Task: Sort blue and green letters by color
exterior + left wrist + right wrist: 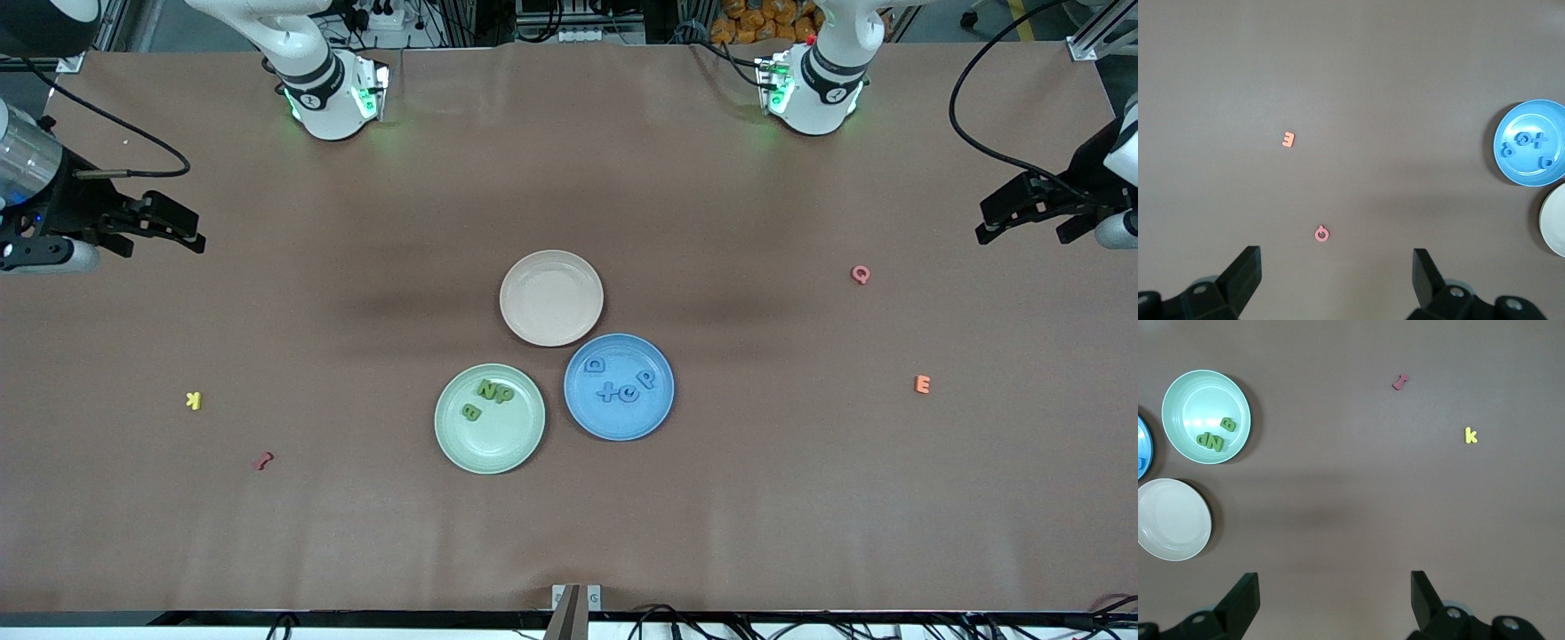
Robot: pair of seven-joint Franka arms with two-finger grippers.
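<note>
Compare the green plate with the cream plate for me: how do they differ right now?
The green plate holds green letters; the cream plate holds nothing. The green plate lies nearer the front camera, the cream plate farther. Both are round, look about equal in size and sit close beside the blue plate.

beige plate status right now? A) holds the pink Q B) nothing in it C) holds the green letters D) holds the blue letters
B: the beige plate shows only bare surface; the green letters lie in the green plate, the blue letters in the blue plate, and the pink Q sits on the table toward the left arm's end.
</note>
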